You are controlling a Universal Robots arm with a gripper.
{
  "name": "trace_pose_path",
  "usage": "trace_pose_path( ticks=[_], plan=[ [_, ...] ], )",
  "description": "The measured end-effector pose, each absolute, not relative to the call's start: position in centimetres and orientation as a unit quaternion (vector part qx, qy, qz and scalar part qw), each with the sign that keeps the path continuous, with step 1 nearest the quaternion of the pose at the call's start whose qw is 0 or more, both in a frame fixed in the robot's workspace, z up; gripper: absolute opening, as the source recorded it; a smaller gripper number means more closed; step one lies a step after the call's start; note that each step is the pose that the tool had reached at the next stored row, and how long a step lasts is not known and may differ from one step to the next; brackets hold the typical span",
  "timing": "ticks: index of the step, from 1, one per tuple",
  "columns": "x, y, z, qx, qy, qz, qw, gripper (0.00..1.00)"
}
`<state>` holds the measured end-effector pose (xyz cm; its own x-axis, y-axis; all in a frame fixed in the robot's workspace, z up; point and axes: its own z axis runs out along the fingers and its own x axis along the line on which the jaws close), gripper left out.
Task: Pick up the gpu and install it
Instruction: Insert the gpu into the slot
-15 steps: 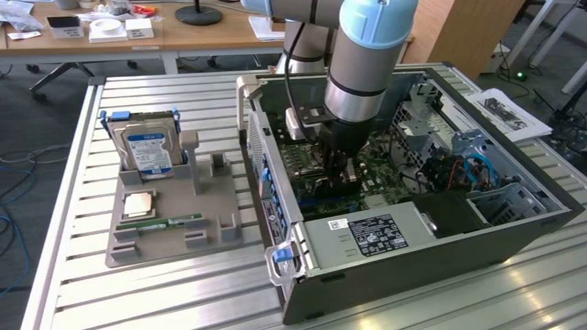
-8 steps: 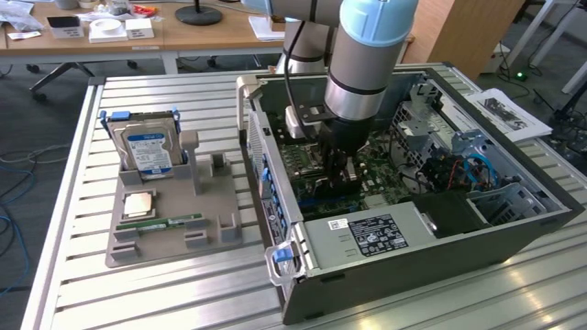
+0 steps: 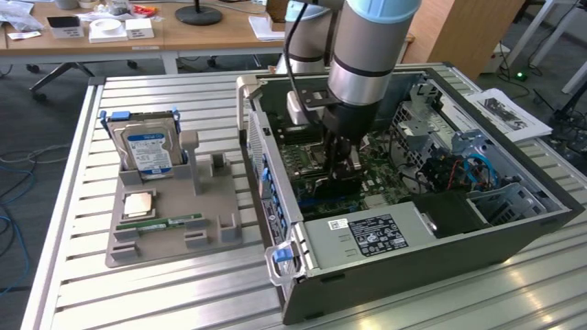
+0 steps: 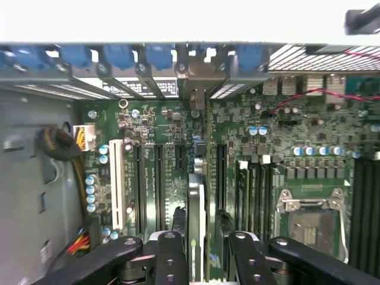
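computer case (image 3: 513,227): open, walls enclosing the claw (image 3: 341,165) on all sides; little room beside it, free space above only. motherboard (image 4: 297,136): beneath the claw, long slots flanking it closely. gpu (image 4: 196,231): standing on edge between the fingers (image 4: 171,261), long axis running away from the claw toward the blue-clipped rear wall (image 4: 142,56); thin dark board, pale edge. claw: fingers either side of the card, grip or release cannot be told.

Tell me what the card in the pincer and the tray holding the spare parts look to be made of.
Card: apparently circuit board, seen edge-on, with a pale metallic-looking strip; finish hard to judge.
Tray: probably matte grey plastic, judging by its uniform dull colour and blocky moulded posts.
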<state>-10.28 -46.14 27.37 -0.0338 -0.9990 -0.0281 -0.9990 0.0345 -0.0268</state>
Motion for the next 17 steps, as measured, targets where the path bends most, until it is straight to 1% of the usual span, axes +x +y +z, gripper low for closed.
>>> trace_pose_path(
  ticks=[6,17],
  plan=[
    [-10.3,-46.1,29.7,-0.695,0.719,0.0,0.019,0.34],
    [-10.3,-46.1,32.5,-0.695,0.719,0.0,0.019,0.34]
  ],
)
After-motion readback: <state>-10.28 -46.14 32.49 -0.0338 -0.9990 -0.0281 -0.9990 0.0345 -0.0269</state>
